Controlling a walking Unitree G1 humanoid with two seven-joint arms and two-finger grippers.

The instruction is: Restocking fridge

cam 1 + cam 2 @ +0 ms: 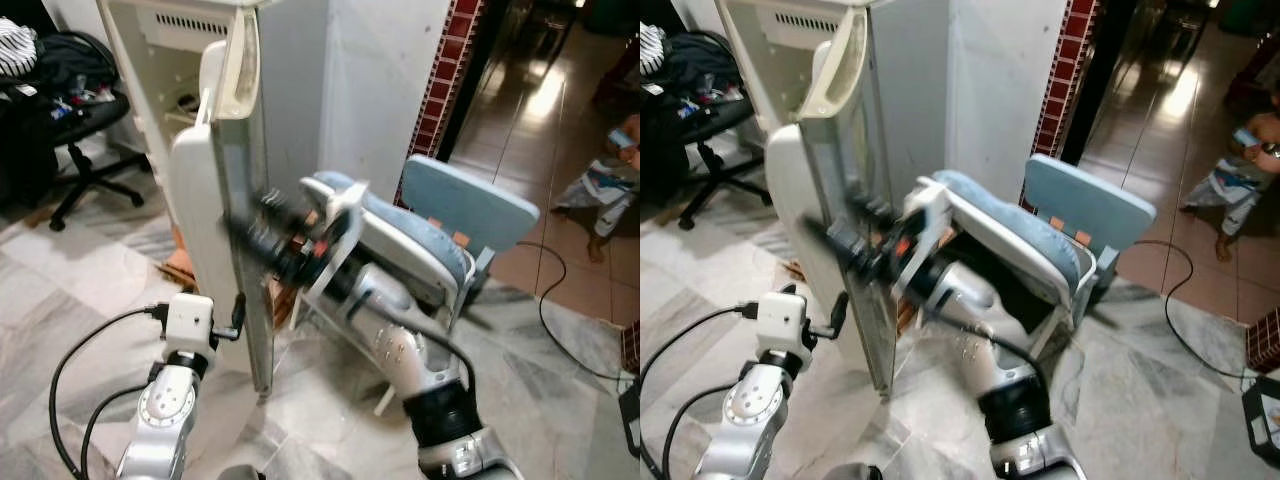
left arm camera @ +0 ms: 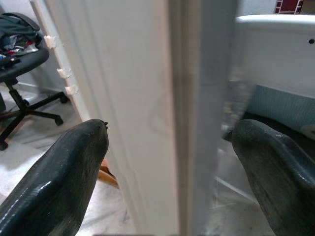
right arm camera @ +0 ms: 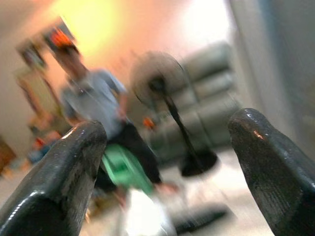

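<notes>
Marble floor tiles (image 1: 560,400) are spreading around a white fridge (image 1: 180,60), standing at about eleven o'clock with its interior showing. Its door (image 1: 215,210) is swung out edge-on towards the robot. A black office chair (image 1: 85,120) is sitting at ten o'clock, a pale blue chair (image 1: 455,215) is standing upright at two o'clock, and a person (image 1: 610,180) is standing at three o'clock.

The left hand (image 2: 170,162) is spread wide, its fingers (image 2: 59,172) straddling the door's edge with one on each side, neither clearly touching. The right hand (image 1: 255,232) is reaching across at centre, just beside the door's outer face; its fingers (image 3: 54,177) are wide apart and holding nothing.

By my judgement the step is handling the door. Doing it well means keeping the edge centred between the left fingers and swinging along the hinge arc rather than pushing straight.

Motion blur is smearing the right hand, so contact with the door cannot be told. The fridge's shelves are mostly hidden behind the door, and no stock is discernible. The right wrist view is blurred, a person (image 3: 98,113) and a standing fan (image 3: 167,93) barely readable.
</notes>
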